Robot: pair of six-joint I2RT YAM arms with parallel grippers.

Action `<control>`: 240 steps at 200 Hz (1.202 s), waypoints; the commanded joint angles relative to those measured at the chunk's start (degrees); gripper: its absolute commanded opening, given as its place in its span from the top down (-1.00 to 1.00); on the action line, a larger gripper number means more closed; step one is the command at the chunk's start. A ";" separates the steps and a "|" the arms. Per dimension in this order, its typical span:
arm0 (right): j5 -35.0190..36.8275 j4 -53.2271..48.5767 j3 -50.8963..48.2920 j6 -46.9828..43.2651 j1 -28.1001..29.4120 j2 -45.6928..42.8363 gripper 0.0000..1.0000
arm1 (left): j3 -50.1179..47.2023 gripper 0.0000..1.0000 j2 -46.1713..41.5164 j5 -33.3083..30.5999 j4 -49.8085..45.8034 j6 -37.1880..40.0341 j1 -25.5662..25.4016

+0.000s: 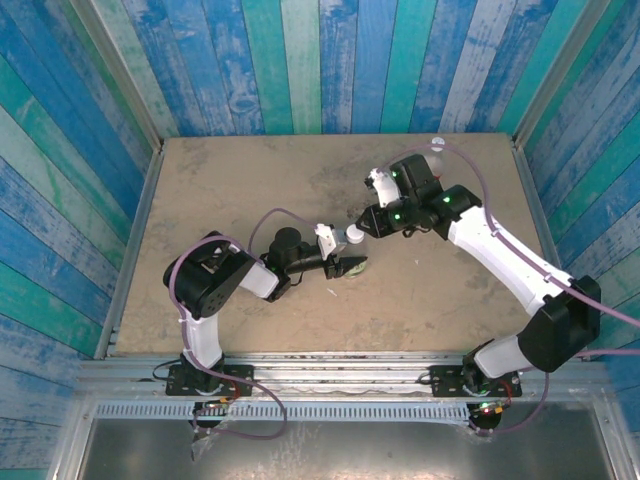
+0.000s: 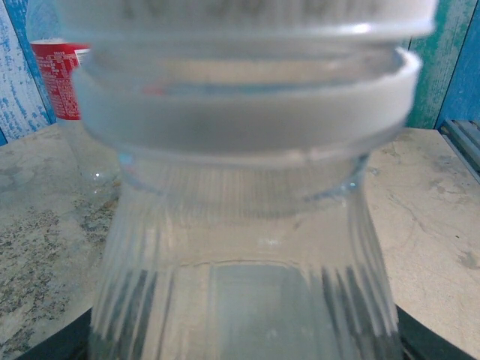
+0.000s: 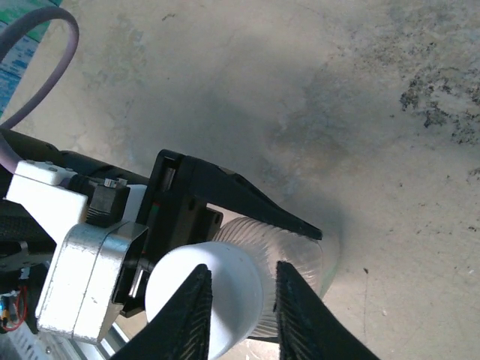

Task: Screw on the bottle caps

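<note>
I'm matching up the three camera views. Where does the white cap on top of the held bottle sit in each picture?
Top external: the white cap sits just right of picture centre.
Left wrist: it runs along the top edge, blurred, above the neck ring.
Right wrist: it is at the bottom, left of centre, under the right tool's part-open fingers.
Shared landmark: the clear ribbed bottle under the cap.

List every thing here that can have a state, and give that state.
left gripper: shut on the clear bottle.
clear bottle: upright, held by its ribbed body.
white cap: on that bottle's neck; tightness cannot be told.
right gripper: part open at the white cap.
red-labelled bottle: upright on the table, ungripped; top cut off.
</note>
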 commanded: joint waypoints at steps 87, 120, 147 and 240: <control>-6.52 0.51 -10.29 0.85 1.21 -11.31 0.63 | 1.08 -0.17 1.95 -0.50 -8.36 3.09 -0.22; -3.28 2.20 -7.73 0.66 -0.79 -9.48 0.40 | 1.03 -0.17 1.85 -0.15 -8.17 2.92 -0.25; -4.51 2.11 -3.51 -0.93 -2.03 -4.18 0.41 | 0.74 -0.17 1.82 -0.06 -7.58 2.14 -0.36; -13.72 0.09 -8.58 -2.83 -1.64 -6.23 0.65 | 0.70 -0.16 1.77 -0.61 -7.20 1.67 -0.36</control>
